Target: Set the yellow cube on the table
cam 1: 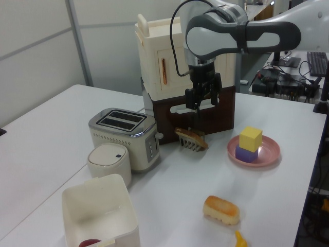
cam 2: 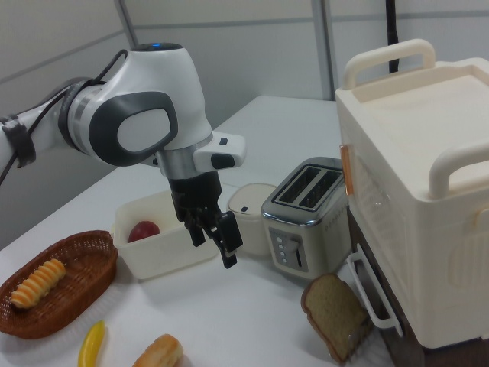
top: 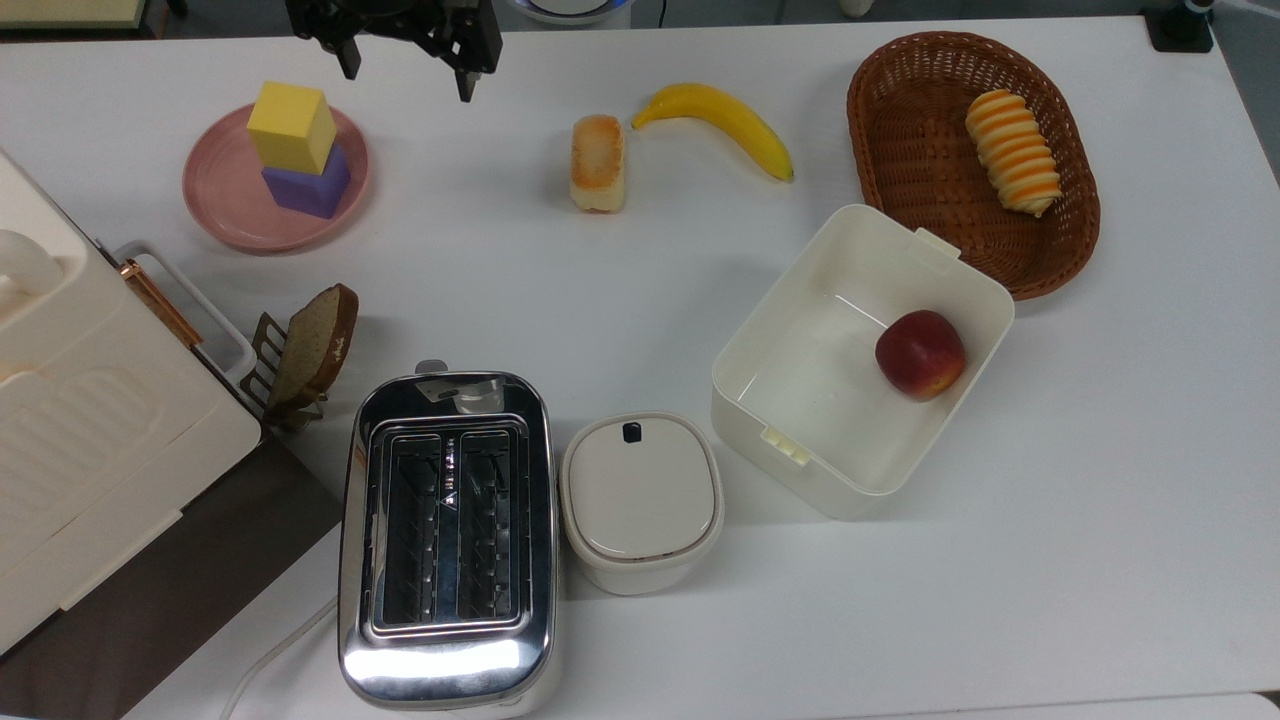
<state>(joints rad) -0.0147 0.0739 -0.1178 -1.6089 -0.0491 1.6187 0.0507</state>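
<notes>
Top view: white table, cluttered.

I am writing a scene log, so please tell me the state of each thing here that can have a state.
claw: open, empty, above the table
yellow cube: stacked on the purple cube, on the pink plate
white box: open, an apple inside
small container: lid on
toaster: slots empty
bread slice: leaning in a rack
basket: holds a striped roll
</notes>
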